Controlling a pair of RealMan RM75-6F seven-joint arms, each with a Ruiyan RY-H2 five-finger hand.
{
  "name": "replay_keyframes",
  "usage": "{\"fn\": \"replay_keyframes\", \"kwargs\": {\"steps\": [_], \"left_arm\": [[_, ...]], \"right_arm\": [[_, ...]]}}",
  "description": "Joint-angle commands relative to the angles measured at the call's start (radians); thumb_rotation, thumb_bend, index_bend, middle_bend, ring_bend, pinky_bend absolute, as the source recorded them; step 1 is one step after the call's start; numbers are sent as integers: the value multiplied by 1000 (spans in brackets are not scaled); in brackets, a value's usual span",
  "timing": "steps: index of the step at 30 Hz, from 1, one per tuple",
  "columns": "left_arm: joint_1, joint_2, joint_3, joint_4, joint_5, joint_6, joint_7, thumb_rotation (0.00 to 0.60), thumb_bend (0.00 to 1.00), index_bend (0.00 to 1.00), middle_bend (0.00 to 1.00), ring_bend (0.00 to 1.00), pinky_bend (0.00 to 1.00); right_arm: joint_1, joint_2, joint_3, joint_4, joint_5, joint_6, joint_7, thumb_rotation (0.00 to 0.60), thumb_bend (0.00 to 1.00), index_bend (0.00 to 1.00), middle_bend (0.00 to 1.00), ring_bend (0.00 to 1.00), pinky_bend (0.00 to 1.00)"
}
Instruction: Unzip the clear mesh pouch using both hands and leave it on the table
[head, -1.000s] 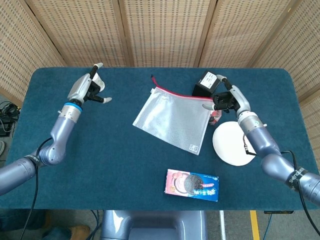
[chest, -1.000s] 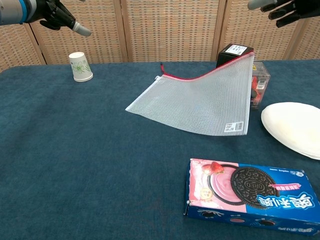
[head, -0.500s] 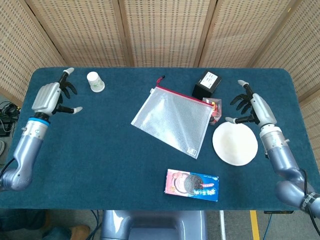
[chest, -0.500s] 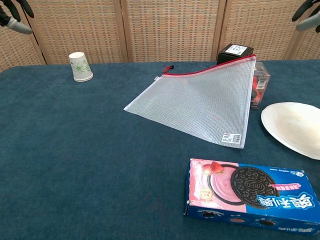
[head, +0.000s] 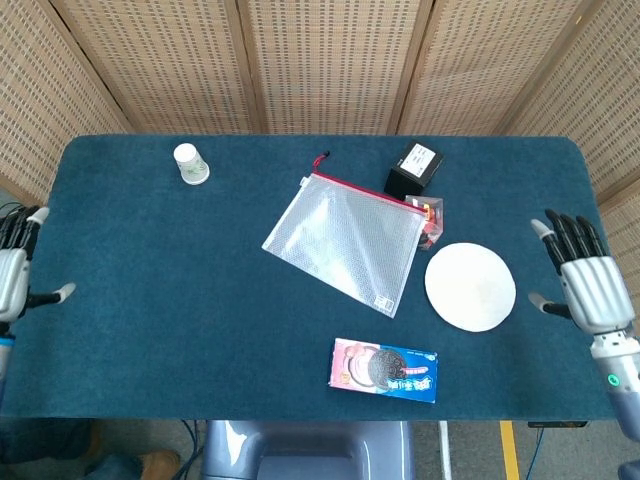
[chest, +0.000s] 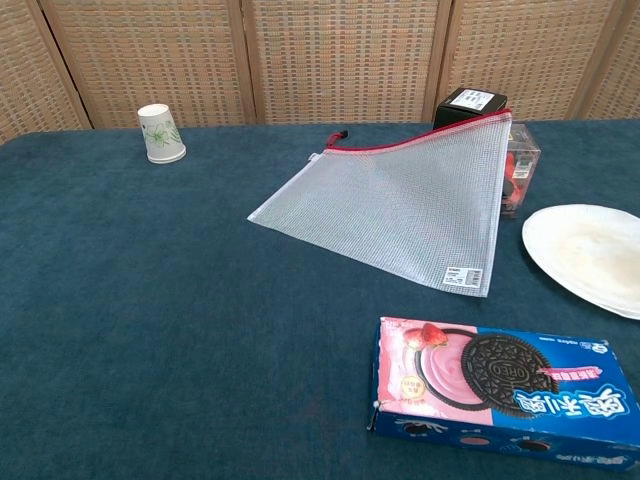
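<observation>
The clear mesh pouch (head: 345, 238) with a red zipper edge lies flat near the table's middle, its far right corner propped on a small clear box (head: 431, 222). The chest view shows the pouch (chest: 400, 205) too, with its zipper pull at the far left end. My left hand (head: 12, 268) hangs off the table's left edge, fingers spread, holding nothing. My right hand (head: 583, 280) is at the right edge, fingers spread and empty. Both hands are far from the pouch and absent from the chest view.
A black box (head: 414, 168) stands behind the pouch. A white plate (head: 470, 287) lies to its right, a cookie packet (head: 385, 369) near the front edge, and a paper cup (head: 190, 164) at the far left.
Both hands have pulled back from over the table to its left and right edges. The right hand let go of the pouch's corner a second ago; the pouch has settled.
</observation>
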Motion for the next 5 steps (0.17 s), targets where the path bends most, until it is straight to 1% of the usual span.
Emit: {"fn": "replay_keyframes", "kwargs": {"steps": [1, 5], "left_arm": [[138, 12, 106, -23, 129, 138, 14, 600, 0, 0, 0, 0, 0], [198, 1, 143, -1, 194, 197, 7, 600, 0, 0, 0, 0, 0]], "right_arm": [[-67, -11, -45, 11, -48, 73, -53, 600, 0, 15, 0, 0, 0], [-103, -12, -61, 8, -63, 109, -69, 600, 0, 17, 0, 0, 0]]}}
